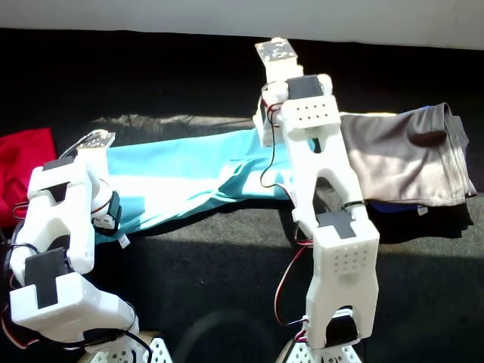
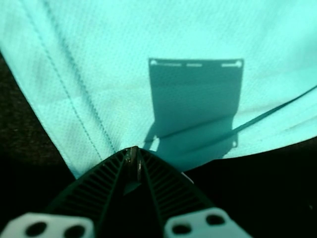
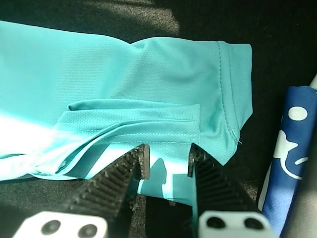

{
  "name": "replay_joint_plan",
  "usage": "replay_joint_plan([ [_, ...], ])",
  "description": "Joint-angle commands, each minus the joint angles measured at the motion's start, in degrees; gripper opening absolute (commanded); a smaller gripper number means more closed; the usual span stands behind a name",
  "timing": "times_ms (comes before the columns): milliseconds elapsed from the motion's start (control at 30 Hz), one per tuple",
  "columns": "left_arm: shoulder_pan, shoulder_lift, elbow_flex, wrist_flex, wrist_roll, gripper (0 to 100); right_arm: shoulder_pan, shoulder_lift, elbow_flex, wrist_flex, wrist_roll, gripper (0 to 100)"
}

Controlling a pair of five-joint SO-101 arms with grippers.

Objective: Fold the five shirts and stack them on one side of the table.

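High view, from the left: a red shirt (image 1: 26,162) lies bunched at the left edge of the dark worktop (image 1: 227,257). The frame cuts it off, so its fold cannot be judged.

Just right of it, the left end effector (image 2: 132,154) is pinched fully closed on the left end of the turquoise shirt (image 1: 181,174), probably to anchor or lift that end for a fold. Whether it grips one layer or several is hidden between the fingers. The turquoise shirt stretches across the middle of the worktop as a long, partly folded band.

At the shirt's right end, the right end effector (image 3: 166,159) hangs with its fingers apart and nothing between them. It sits just over a hemmed corner, seemingly lined up to take it, and the right arm (image 1: 333,197) covers that corner from above.

Farther right, a grey shirt (image 1: 401,155) lies folded on top of a pile. A blue printed shirt (image 3: 290,148) peeks out at the pile's edge, and how many garments the pile holds cannot be told.
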Motion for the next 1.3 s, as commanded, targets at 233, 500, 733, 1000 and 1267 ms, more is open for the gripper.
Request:
replay_joint_plan([
  [233, -1.8, -3.5, -2.0, -1.1, -0.3, 1, -5.8, -0.1, -2.6, 9.3, -0.4, 3.7],
  [500, -2.1, -9.6, -2.2, -1.5, -0.3, 1, -13.7, -0.1, 11.7, -1.0, -0.5, 1.9],
  [733, -3.3, -7.5, -5.6, -1.5, 1.8, 1, -13.4, -0.1, 14.3, -10.2, -0.6, 1.9],
  [1000, -5.9, 2.8, -15.5, -1.1, 11.8, 1, -13.3, 1.5, 14.4, -17.2, -0.5, 1.9],
  [1267, -5.6, 11.7, -27.2, 5.5, 17.6, 12, -8.7, -2.5, 1.5, -1.5, 0.3, 1.9],
])
